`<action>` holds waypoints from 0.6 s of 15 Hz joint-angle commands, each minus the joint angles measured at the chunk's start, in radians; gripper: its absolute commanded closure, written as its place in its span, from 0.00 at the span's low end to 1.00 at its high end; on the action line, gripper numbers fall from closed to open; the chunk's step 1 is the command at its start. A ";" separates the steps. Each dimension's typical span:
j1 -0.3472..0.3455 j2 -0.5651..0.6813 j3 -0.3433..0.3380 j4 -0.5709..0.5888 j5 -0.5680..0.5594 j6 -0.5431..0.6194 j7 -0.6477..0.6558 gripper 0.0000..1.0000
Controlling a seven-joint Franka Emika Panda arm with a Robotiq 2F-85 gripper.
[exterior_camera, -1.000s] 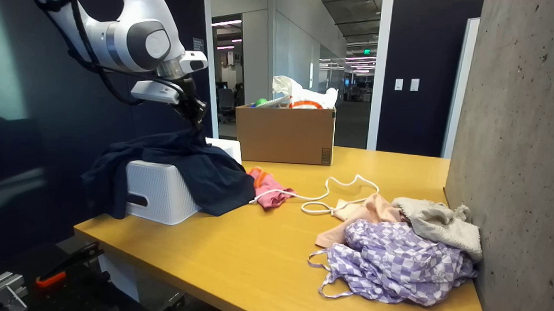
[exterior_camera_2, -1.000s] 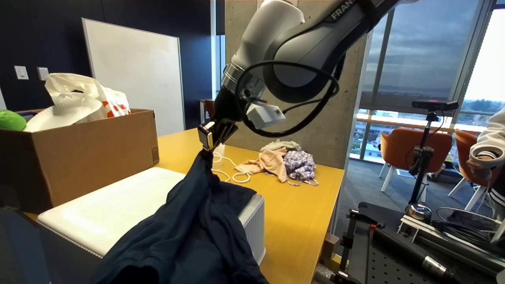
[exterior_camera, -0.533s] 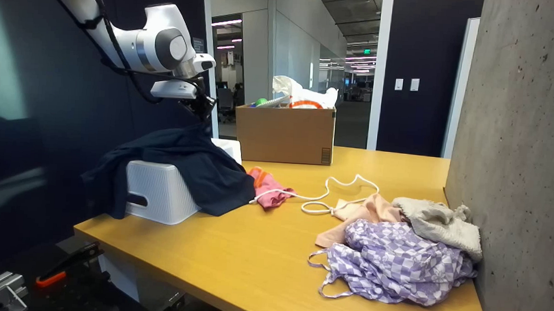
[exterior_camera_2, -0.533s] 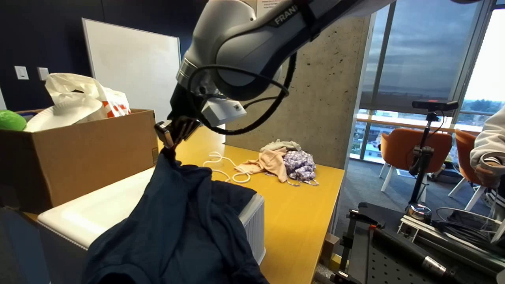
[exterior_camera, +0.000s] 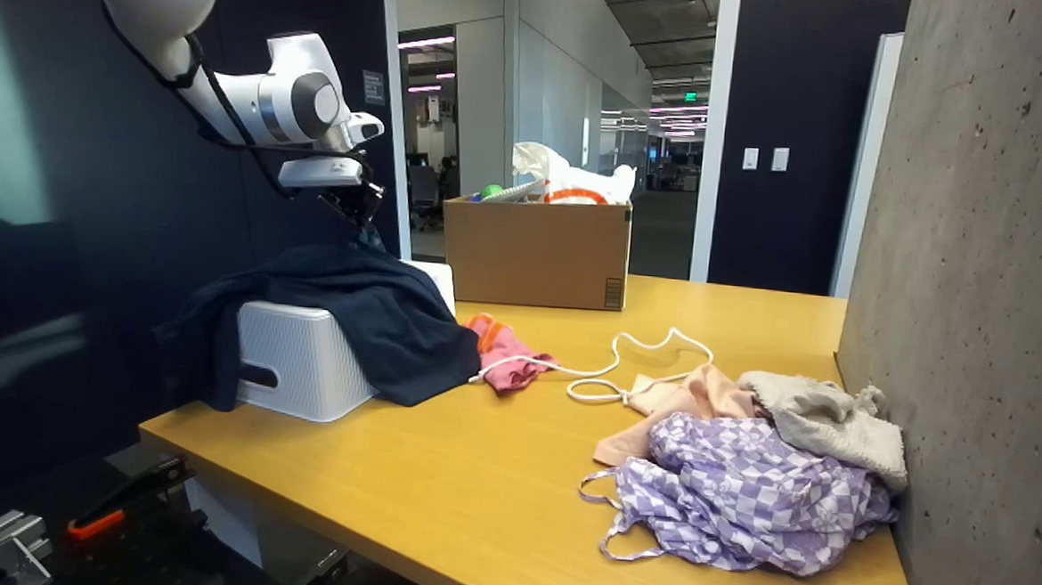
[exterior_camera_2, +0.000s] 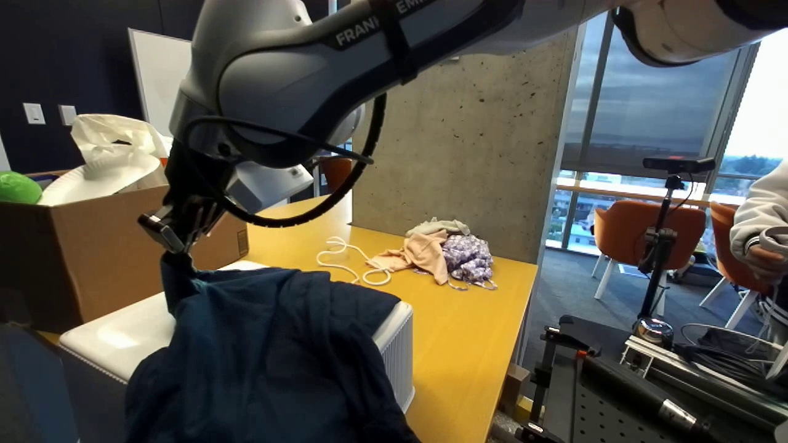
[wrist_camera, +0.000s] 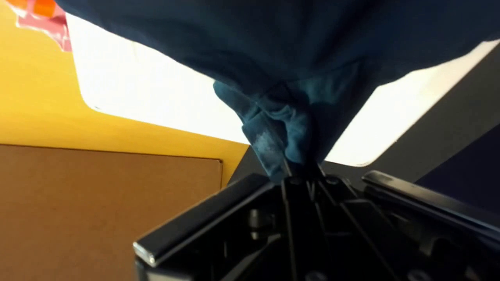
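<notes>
Fingers [wrist_camera: 297,195] pinching a gathered bit of navy cloth [exterior_camera_2: 258,357], tips higher than the top of the white stool [exterior_camera: 303,361]. Rest of the cloth is draped over the stool: one flap reaches down to the bench [exterior_camera: 440,484], another hangs beside the near-left corner, as seen in an exterior view. Pink cloth [exterior_camera: 515,365] just beside the first flap; can't tell if touching. Cardboard box [exterior_camera: 532,253] toward the far edge, same view, white plastic bag [exterior_camera: 596,182] sticking out of it. Along the edge by the concrete column [exterior_camera: 977,263], in a heap: purple checked garment [exterior_camera: 751,492] with peach cloth [exterior_camera: 707,396] and grey cloth [exterior_camera: 822,415] touching it.
</notes>
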 commanded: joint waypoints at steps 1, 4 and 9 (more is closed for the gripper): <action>0.029 0.102 -0.008 0.241 -0.030 -0.126 -0.064 0.99; 0.036 0.177 -0.008 0.389 -0.034 -0.196 -0.107 0.99; 0.053 0.314 -0.011 0.600 -0.039 -0.265 -0.173 0.99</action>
